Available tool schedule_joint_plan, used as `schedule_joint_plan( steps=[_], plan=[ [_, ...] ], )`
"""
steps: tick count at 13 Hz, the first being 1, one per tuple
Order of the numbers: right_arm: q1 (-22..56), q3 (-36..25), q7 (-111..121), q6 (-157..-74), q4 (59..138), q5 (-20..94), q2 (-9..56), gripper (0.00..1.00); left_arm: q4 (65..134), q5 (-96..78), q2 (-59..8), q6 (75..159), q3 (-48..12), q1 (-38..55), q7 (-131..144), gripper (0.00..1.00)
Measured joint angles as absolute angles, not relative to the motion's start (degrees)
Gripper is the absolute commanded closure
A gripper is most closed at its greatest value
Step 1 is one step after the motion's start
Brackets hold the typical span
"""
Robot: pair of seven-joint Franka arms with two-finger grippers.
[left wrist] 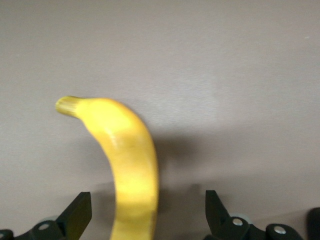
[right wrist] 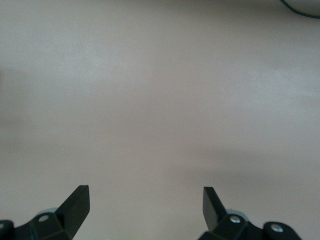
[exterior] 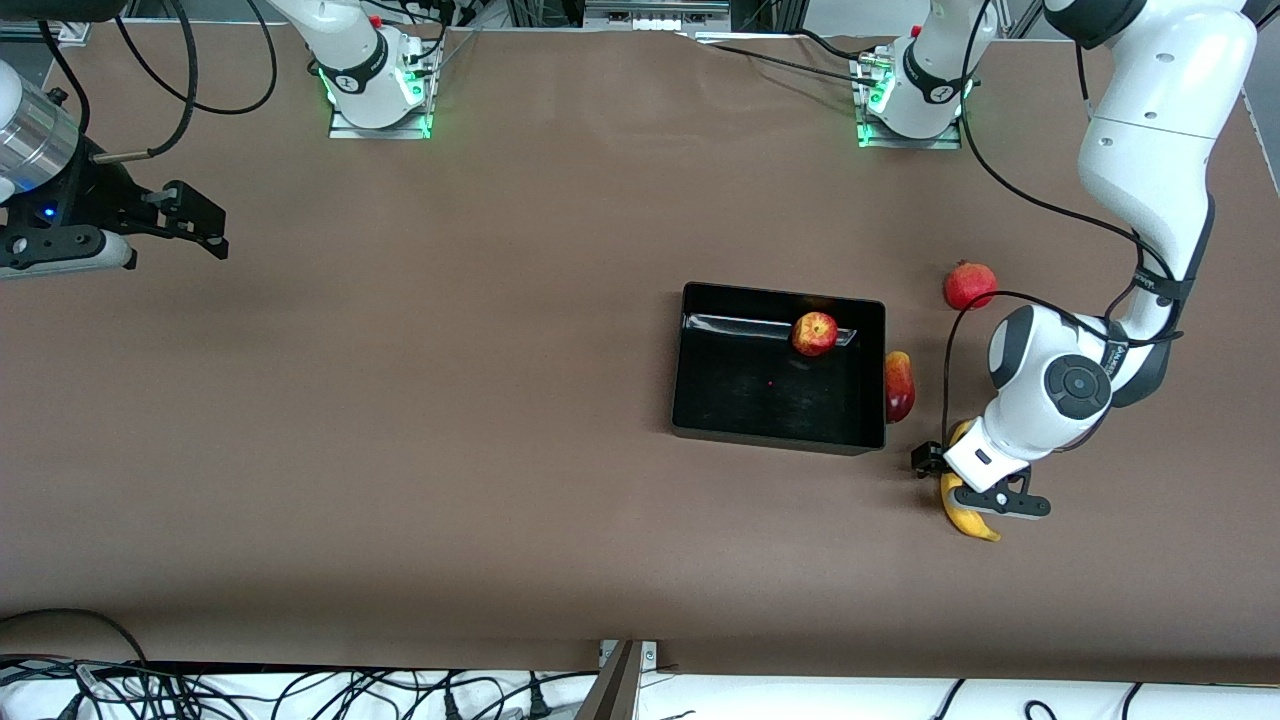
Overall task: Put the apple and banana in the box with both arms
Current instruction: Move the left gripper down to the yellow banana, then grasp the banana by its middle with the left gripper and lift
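A robotics lab: bolted arm bases (exterior: 378, 85), brown table (exterior: 400, 450), loose cables (exterior: 300, 690).

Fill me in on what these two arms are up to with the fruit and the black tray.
The apple already sits in the box. The left end effector is low over the banana on the table, nearer the front camera than the box, fingers open on either side of it, not yet closed. The right end effector waits open over bare table at the right arm's end.
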State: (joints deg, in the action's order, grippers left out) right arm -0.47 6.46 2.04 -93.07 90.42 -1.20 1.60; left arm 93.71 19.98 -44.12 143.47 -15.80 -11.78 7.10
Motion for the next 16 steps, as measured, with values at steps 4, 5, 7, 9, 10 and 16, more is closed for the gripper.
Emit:
schedule_joint_plan(
  steps=[4,5,7,9,10,16],
  plan=[
    [-0.5,6.5,2.0,-93.1,90.4,-1.2,1.6,0.00,93.7,20.1,-44.8,143.6,-15.8,-12.1,7.0,0.87],
    [-0.5,6.5,2.0,-93.1,90.4,-1.2,1.6,0.00,93.9,20.1,-45.1,143.6,-15.8,-12.1,7.0,0.98],
    [-0.5,6.5,2.0,-93.1,90.4,-1.2,1.6,0.00,94.0,20.1,-45.2,143.6,-15.9,-12.1,7.0,1.00],
    [-0.5,6.5,2.0,-93.1,90.4,-1.2,1.6,0.00,93.4,20.1,-45.0,141.9,-16.6,-12.1,7.0,1.00],
    [-0.5,6.5,2.0,-93.1,90.4,-1.2,1.6,0.00,92.6,20.0,-44.7,139.4,-17.6,-12.2,7.0,1.00],
    [-0.5,6.5,2.0,-93.1,90.4,-1.2,1.6,0.00,86.2,12.3,-36.7,118.3,-30.4,-12.0,10.0,1.00]
  ],
)
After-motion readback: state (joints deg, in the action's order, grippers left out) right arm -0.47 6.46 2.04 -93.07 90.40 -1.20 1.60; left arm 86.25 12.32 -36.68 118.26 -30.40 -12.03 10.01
